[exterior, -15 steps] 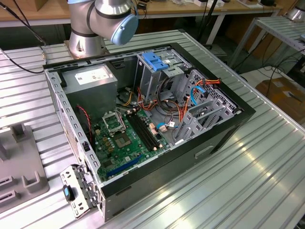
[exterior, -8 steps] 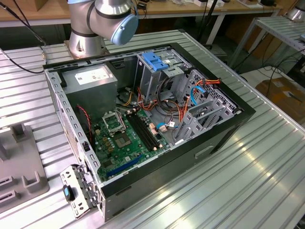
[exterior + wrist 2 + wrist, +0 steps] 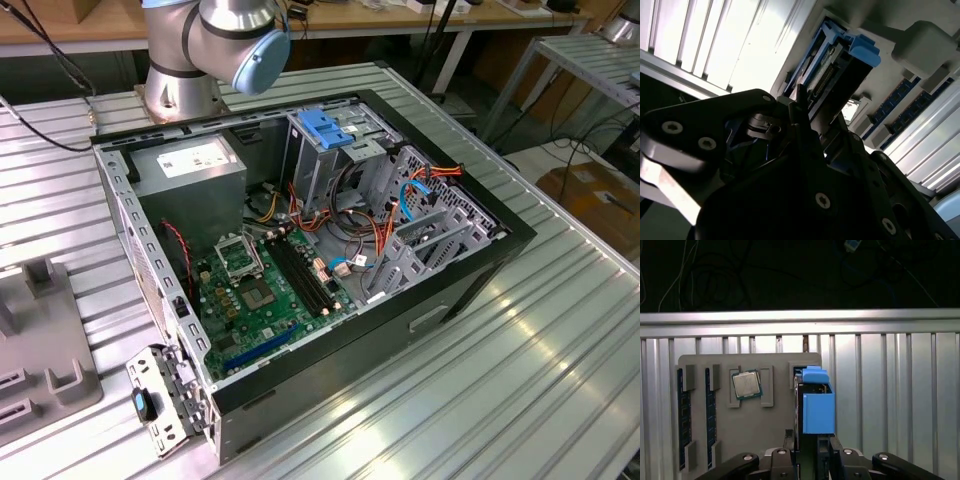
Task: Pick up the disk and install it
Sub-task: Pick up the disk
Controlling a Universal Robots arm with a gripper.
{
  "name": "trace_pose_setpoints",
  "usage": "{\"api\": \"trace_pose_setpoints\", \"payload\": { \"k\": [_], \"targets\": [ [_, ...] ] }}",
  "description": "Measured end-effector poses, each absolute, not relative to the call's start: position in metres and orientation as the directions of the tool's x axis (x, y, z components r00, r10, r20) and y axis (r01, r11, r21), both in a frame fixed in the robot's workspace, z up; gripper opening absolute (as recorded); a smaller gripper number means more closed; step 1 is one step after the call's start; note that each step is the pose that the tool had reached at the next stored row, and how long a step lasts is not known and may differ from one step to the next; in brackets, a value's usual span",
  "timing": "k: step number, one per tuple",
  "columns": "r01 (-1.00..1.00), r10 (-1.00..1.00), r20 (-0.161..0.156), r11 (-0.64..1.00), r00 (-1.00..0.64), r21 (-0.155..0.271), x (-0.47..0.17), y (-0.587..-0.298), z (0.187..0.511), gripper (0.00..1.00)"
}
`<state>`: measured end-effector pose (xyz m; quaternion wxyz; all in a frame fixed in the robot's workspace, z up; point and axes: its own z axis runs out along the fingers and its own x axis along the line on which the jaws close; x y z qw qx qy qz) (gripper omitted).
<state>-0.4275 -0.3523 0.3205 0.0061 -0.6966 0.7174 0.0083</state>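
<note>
No legible text or labels

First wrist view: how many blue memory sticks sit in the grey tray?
2: a long blue memory stick at the grey plastic tray's edge, another nearer the square silver chip.

You work in robotics lab or electronics assembly workshop, not home. Signs:
- ribbed silver aluminium-profile table top (image 3: 530, 340), with silver-and-pale-blue robot arm joint (image 3: 240, 40) standing on it
- open black desktop computer case (image 3: 330, 360) lying on its side, green motherboard (image 3: 262, 290) exposed
- in first wrist view, grey slotted fixture plate (image 3: 752, 430) holding square silver processor chip (image 3: 746, 384) and dark memory sticks (image 3: 683, 425)
- behind table: long wooden workbenches (image 3: 60, 25), hanging black cables (image 3: 437, 40), brown cardboard boxes (image 3: 595, 195) on floor
</note>
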Motion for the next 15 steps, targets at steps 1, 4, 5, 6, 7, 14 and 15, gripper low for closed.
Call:
{"api": "trace_pose_setpoints", "payload": {
  "k": [1, 4, 5, 6, 7, 14, 15],
  "targets": [
    [-1.0, -0.999, -0.02, 0.029, -0.029, 0.003, -0.428, -0.352, 0.328, 0.35],
    [-1.0, -0.999, -0.02, 0.029, -0.029, 0.003, -0.428, -0.352, 0.339, 0.35],
    [-1.0, -0.999, -0.02, 0.029, -0.029, 0.004, -0.428, -0.352, 0.342, 0.35],
    [-1.0, -0.999, -0.02, 0.029, -0.029, 0.004, -0.428, -0.352, 0.344, 0.35],
    [-1.0, -0.999, -0.02, 0.029, -0.029, 0.003, -0.428, -0.352, 0.347, 0.35],
    [-1.0, -0.999, -0.021, 0.029, -0.029, 0.003, -0.428, -0.352, 0.369, 0.35],
    [-1.0, -0.999, -0.02, 0.029, -0.029, 0.003, -0.428, -0.352, 0.369, 0.35]
  ]
}}
